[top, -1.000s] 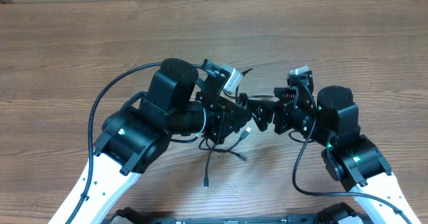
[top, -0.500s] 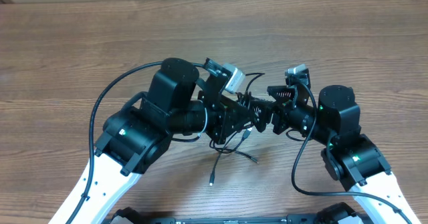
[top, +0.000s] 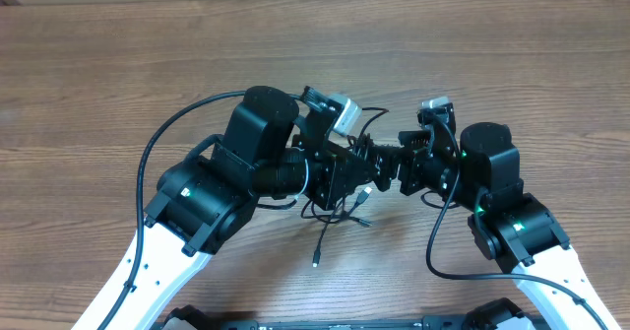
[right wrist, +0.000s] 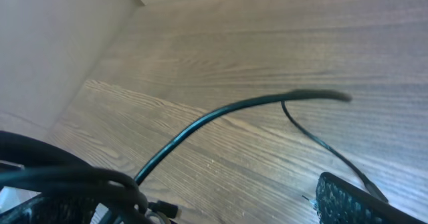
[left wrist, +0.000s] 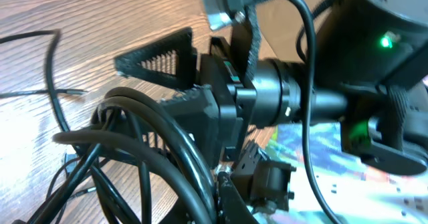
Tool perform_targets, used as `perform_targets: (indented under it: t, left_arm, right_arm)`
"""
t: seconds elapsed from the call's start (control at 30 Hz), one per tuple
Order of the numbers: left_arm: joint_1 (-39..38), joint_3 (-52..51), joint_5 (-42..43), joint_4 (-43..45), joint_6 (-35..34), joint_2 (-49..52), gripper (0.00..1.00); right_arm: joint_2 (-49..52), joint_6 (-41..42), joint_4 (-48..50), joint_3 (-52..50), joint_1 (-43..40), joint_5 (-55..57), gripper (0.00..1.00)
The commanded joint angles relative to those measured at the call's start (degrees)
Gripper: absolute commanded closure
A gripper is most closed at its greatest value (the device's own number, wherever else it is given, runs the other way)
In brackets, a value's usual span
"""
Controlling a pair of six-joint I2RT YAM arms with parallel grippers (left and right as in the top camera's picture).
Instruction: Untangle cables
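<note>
**Cables bunched mid-frame between the two arms**

In the overhead view, the cables (top: 337,200) sit bunched at the centre of the table (top: 118,64), under and just below the left gripper (top: 354,172). The right gripper (top: 382,161) lies just right of it, seemingly touching the bunch. One of the cables trails toward the lower edge, and another loops upward above the grippers.

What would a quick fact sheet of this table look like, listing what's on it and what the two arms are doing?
Surface: wooden table
Objects: cables, thin black cords bunched between the two arms
Loose end: one cord trails out of the bunch toward the arms' bases, ending in a small plug
Left arm: left end effector shut on the cables
Right arm: right end effector open, facing the bunch close to the left one
Tangle: not yet undone
</note>
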Motion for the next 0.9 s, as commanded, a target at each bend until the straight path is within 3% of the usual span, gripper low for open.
perform_targets:
  t: [0.0,0.37,0.57,0.87]
  left_arm:
    - [-0.6,0.8,-1.6,0.1,-4.7,-0.6,0.96]
    - [3.1,0.8,-3.1,-0.1,-13.1,-0.6,0.96]
    - [3.4,0.8,-2.8,0.7,-13.1,-0.6,0.96]
    - [3.4,0.8,6.2,10.1,-13.5,-0.6,0.96]
  right_arm:
    - [0.5,0.2,-0.3,0.4,-0.1,2.0,0.0]
    - [-4.4,0.3,0.1,0.4,-0.1,-0.9,0.0]
    - [-6.1,0.3,0.1,0.4,-0.1,-4.7,0.0]
    - [-3.8,0.3,-0.3,0.4,-0.1,-6.0,0.0]
